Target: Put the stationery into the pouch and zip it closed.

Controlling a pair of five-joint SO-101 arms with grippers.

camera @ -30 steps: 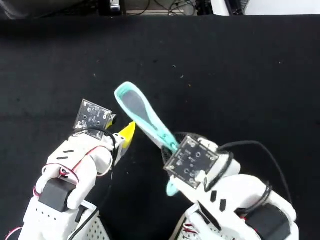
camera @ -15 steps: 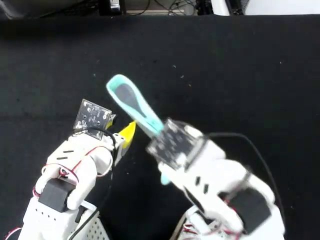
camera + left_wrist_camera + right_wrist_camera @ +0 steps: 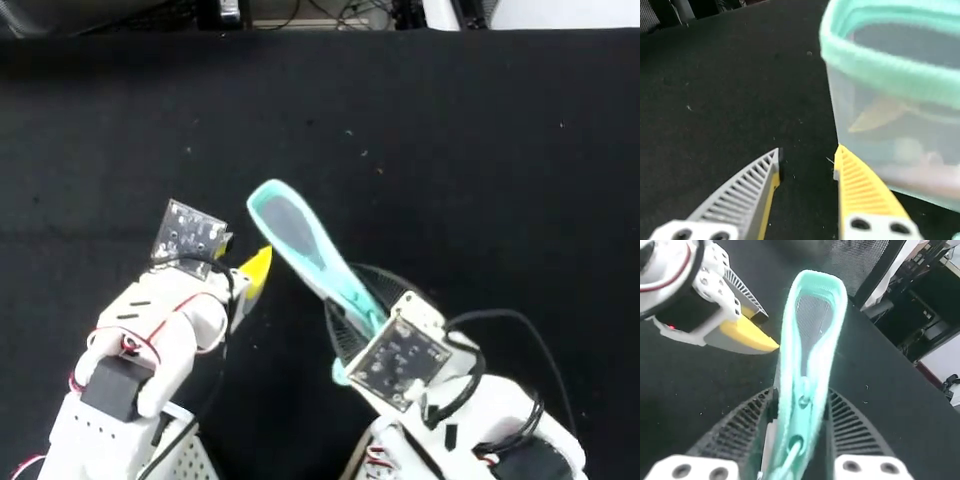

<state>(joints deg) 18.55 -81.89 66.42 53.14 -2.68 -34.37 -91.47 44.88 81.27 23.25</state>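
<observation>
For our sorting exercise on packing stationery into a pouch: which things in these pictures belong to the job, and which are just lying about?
Belong to the job:
- pouch, clamped in the right gripper
- left gripper, open beside the pouch

Just lying about:
- cables behind the table
- mesh chair beyond the table's edge

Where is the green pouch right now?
In the high view the pouch is near the middle of the table, clamped in the right end effector, with the open left end effector just beside it.
</observation>
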